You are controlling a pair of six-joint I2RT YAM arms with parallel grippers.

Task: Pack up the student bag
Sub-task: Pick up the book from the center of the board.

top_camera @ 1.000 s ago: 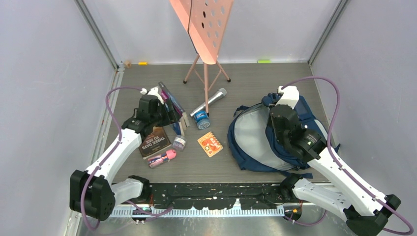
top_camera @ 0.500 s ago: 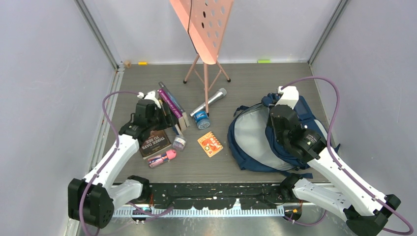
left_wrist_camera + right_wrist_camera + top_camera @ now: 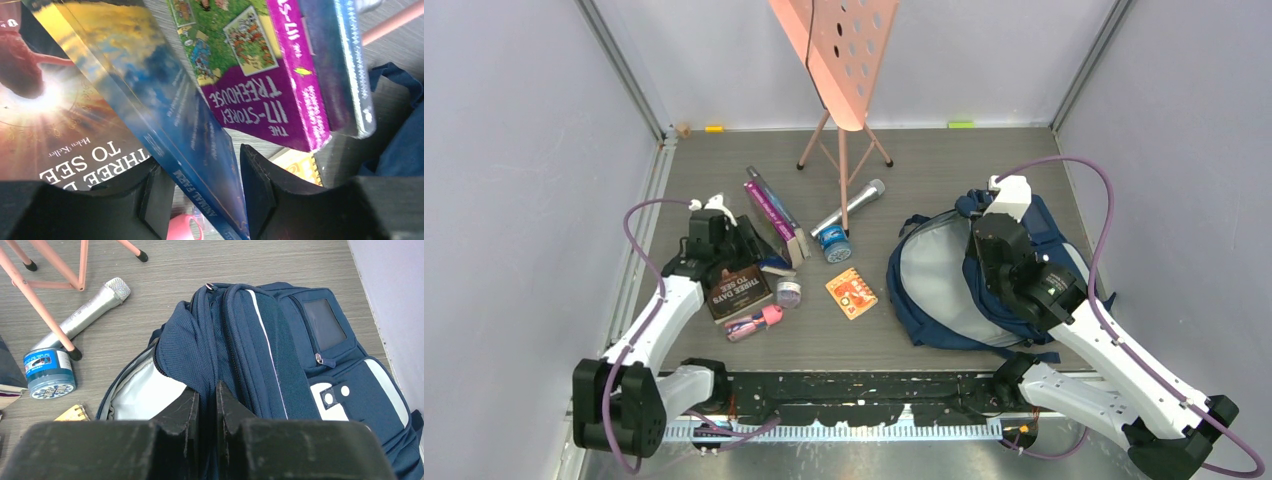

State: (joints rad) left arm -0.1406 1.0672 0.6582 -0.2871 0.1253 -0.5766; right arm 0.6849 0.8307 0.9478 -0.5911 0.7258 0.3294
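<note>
Lying on the right half of the table, the student bag has its main compartment unzipped, and the pale grey lining shows toward the middle. The right gripper sits at the rim of that opening. Its jaws are narrow and pinch a fold of the bag's navy fabric between them.

Just left of the bag lie an orange spiral notebook, a round blue tub and a silver microphone. The microphone rests near the feet of a salmon music stand.

Farther left is a cluster of books. A purple book titled "The 117-Storey Treehouse" leans on edge, and a brown book reading "Three Days to See" lies flat. A small jar and a pink object lie close by.

The left gripper reaches in among the books. Its jaws stand partly apart on either side of a tilted blue book. Whether they press on the blue book cannot be told.
</note>
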